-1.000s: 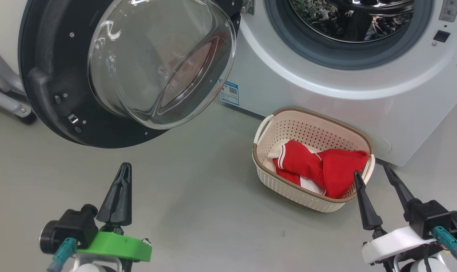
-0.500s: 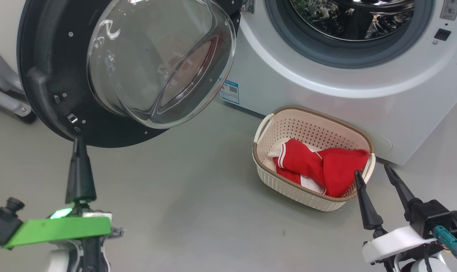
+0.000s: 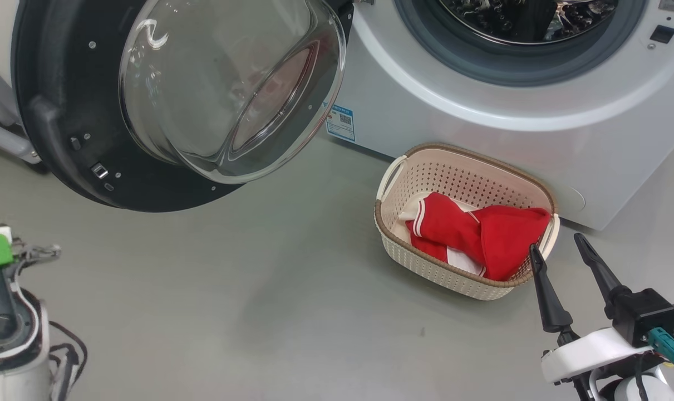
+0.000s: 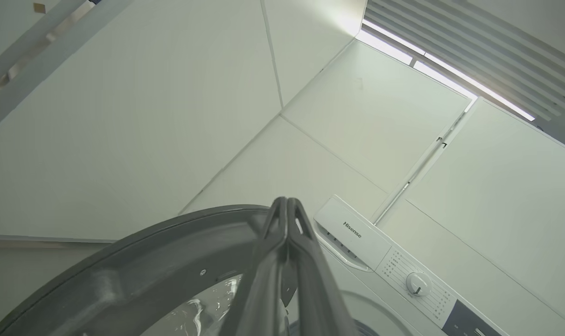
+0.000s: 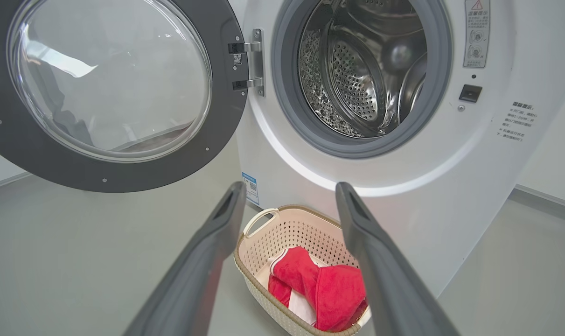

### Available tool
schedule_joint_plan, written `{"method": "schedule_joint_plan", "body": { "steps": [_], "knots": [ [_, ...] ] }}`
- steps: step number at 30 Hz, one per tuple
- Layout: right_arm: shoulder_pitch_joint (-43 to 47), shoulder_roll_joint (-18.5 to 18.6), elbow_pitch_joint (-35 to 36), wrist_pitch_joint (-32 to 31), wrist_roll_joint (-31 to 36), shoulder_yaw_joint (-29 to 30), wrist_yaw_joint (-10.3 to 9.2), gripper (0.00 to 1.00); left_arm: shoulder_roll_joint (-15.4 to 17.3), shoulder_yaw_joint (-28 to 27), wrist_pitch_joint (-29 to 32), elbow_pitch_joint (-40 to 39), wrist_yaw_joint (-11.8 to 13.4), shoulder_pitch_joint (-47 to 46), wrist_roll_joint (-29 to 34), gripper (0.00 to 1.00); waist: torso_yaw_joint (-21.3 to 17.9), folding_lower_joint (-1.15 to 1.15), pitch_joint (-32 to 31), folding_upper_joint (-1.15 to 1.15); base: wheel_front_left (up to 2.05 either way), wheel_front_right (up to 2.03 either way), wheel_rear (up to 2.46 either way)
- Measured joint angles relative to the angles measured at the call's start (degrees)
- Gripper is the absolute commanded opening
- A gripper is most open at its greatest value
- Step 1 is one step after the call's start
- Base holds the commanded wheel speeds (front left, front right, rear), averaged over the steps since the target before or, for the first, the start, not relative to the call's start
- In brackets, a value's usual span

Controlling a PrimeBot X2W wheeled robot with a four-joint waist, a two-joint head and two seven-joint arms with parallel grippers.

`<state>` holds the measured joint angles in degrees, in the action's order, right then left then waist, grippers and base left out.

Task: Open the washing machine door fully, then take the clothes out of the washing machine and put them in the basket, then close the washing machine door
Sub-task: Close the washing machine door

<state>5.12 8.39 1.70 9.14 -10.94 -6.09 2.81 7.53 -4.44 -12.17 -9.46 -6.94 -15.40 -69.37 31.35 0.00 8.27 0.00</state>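
Observation:
The washing machine door point(image 3: 58, 139) hangs wide open at the left, glass bowl point(image 3: 225, 89) bulging toward me. The washing machine point(image 3: 481, 128) shows its steel drum point(image 5: 357, 70) with no fabric in sight. Red clothes point(image 3: 476, 236) lie in the cream basket point(image 3: 465, 172) on the floor against the machine's front. My right gripper point(image 3: 556, 245) stands open just right of the basket, nothing between its fingers; the right wrist view frames the basket point(image 5: 263, 219) and clothes point(image 5: 329, 289). My left gripper point(image 4: 287, 203) is shut and empty, pointing up beside the door's rim point(image 4: 137, 252).
Grey floor spreads wide in front of the door and basket. A grey metal frame point(image 3: 0, 139) stands behind the door at the far left. My left forearm point(image 3: 3, 328) fills the lower left corner. White wall panels rise above the machine's control dial point(image 4: 417, 283).
My left arm has swung out to the left edge of the head view and turned its shut fingers upward by the door's rim. The camera shifted slightly. The right gripper stays put.

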Motion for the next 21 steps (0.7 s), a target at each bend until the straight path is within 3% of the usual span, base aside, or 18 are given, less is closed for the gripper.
{"method": "schedule_joint_plan", "body": {
  "steps": [9,21],
  "knots": [
    [-0.6,0.9,1.5,-1.3,0.4,-0.4,0.09,1.00,3.2,-6.9,5.0,8.1,0.3,-7.5,-11.1,0.00,-1.1,0.00,2.3,0.00,0.00,0.00,0.00],
    [-1.9,2.4,3.4,-2.9,0.5,-0.4,0.65,1.00,9.6,-10.1,14.0,22.8,6.1,-14.6,-17.6,0.00,-3.9,0.00,5.9,0.00,0.00,0.00,0.00]
  ]
}}
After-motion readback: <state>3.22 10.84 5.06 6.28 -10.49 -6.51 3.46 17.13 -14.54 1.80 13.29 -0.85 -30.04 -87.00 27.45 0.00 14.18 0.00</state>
